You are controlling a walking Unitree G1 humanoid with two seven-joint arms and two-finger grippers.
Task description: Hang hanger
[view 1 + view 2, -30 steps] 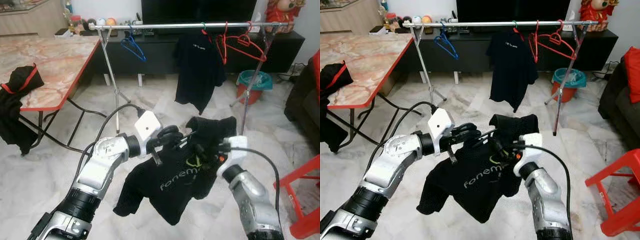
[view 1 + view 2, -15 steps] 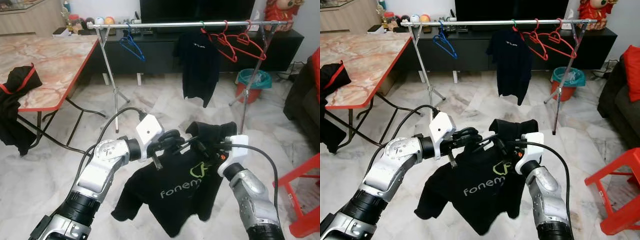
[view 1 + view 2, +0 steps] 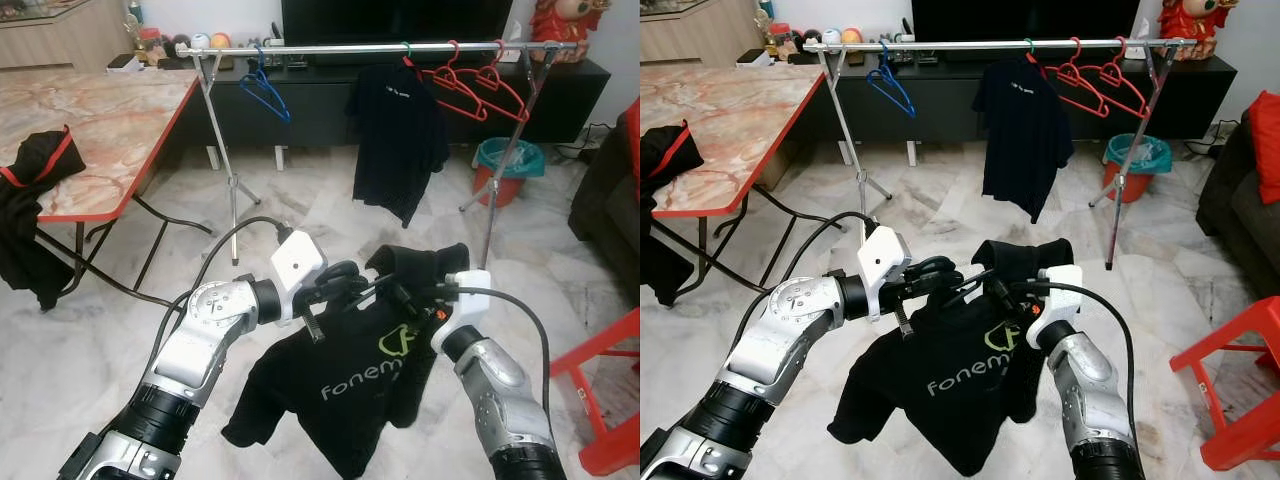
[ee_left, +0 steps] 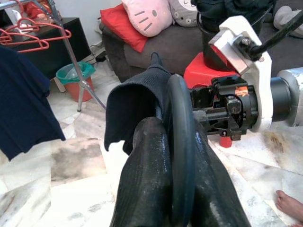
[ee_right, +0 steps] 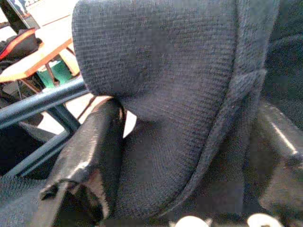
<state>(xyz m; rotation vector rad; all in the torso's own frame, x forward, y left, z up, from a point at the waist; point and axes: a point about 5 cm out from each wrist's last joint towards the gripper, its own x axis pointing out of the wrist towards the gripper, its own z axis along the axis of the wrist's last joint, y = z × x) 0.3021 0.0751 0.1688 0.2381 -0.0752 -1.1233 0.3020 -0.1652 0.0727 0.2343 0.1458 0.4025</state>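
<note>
1. Spanning the back of the room, the silver clothes rail (image 3: 380, 48) carries a blue hanger (image 3: 265, 95), a hung black T-shirt (image 3: 398, 135) and a cluster of red hangers (image 3: 475, 85); that hung shirt has swung back from half a second ago and now drapes wider.
2. Left of it, the marble table (image 3: 95, 120) holds a black garment with red trim (image 3: 35, 165), unchanged.
3. Front and centre, the black "fonem" T-shirt (image 3: 355, 375) on its black hanger (image 3: 365, 290) hangs between both arms, well short of the rail; it has settled a touch lower and squarer since a second ago.
4. The left claw (image 3: 335, 285) is clamped shut on the hanger's black bar.
5. The right claw (image 3: 405, 295) is open around the shirt's bunched shoulder fabric, its fingers wide apart.
6. My read: carry steadied, the approach and lift to the rail's open middle remain.
</note>
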